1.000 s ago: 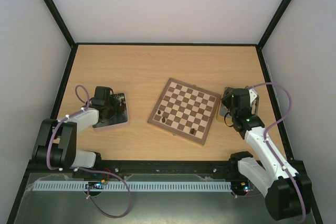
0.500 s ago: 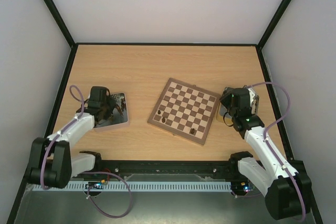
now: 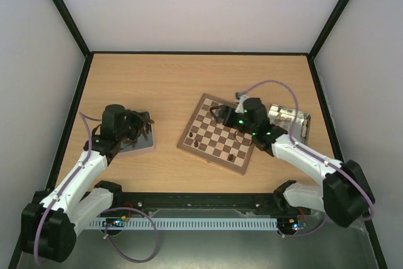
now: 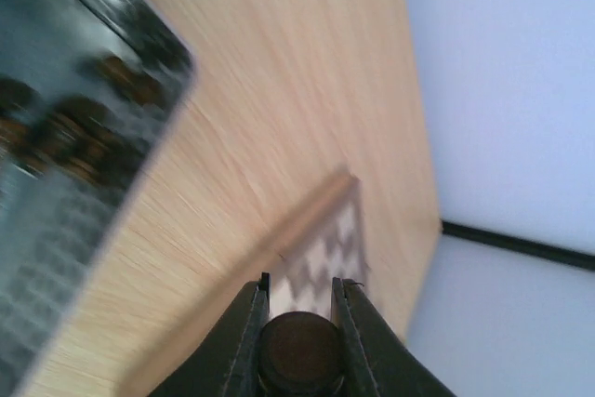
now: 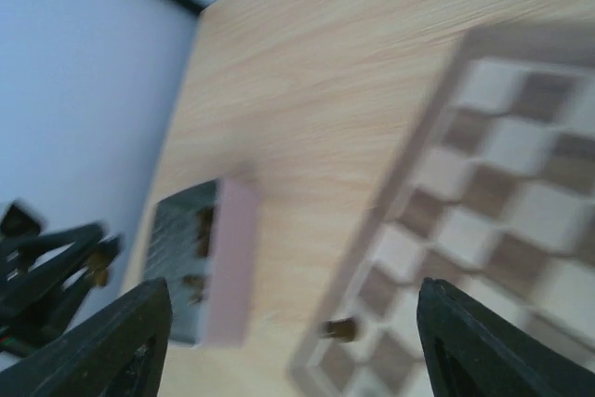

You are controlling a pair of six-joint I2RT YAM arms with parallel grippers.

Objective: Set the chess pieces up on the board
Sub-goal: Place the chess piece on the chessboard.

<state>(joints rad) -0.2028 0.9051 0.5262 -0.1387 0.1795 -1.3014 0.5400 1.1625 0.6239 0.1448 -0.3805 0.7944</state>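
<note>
Top view: board (image 3: 220, 134) sits skewed on the tabletop (image 3: 170, 80), black frame rails (image 3: 75, 102) along the sides. Grey tray (image 3: 140, 144) is left of the board w/ a strip of wood between them; second tray (image 3: 291, 118) is just off the board's right rim. Three chess pieces (image 3: 192, 137) stand on the board's near side. L arm is stretched fwd, left fingers (image 3: 138, 123) over the grey tray. R arm reaches leftward across the board, right fingers (image 3: 220, 113) over its far part.

Left wrist: left fingers nearly closed, clamped on a held piece (image 4: 297, 355), dark brown w/ a round top. Tray corner is upper left, blurred, w/ pieces in it. Board corner is ahead past the fingertips, wood in between.

Right wrist: right fingers spread wide, nothing between them. Board is below and to the right, blurred, w/ one piece near its rim. Grey tray lies beyond the board's edge, L arm's fingers at far left.
</note>
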